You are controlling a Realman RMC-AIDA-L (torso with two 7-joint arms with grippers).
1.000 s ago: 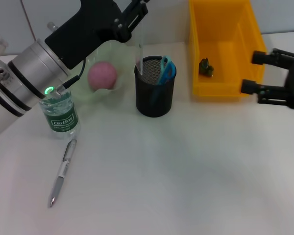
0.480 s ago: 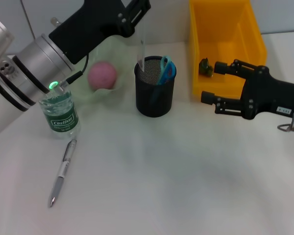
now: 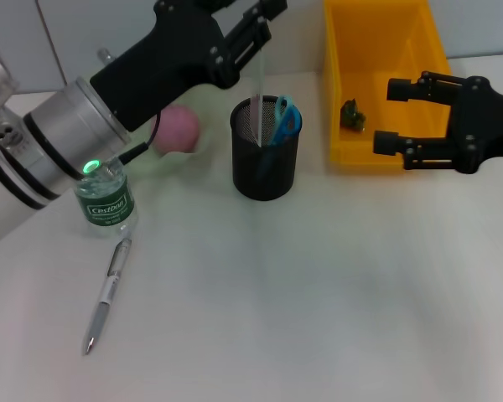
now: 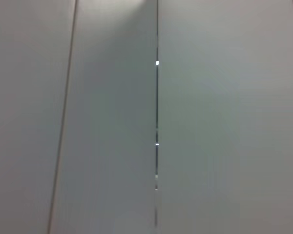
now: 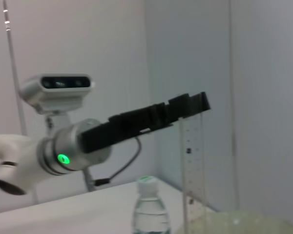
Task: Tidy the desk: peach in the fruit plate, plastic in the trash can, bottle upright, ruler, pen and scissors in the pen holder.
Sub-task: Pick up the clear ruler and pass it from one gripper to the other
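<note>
Gripping the clear ruler [image 3: 256,92] upright over the pen holder [image 3: 265,159], the left gripper [image 3: 262,29] risks snagging its rim; the right gripper [image 3: 392,115] hangs open beside it.

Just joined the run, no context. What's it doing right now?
Desk tidy, mid-run. The left gripper holds the clear ruler upright, its lower end above the pen holder with the scissors. The right gripper hovers open by the yellow bin. Pen lies on the desk; bottle upright.
</note>
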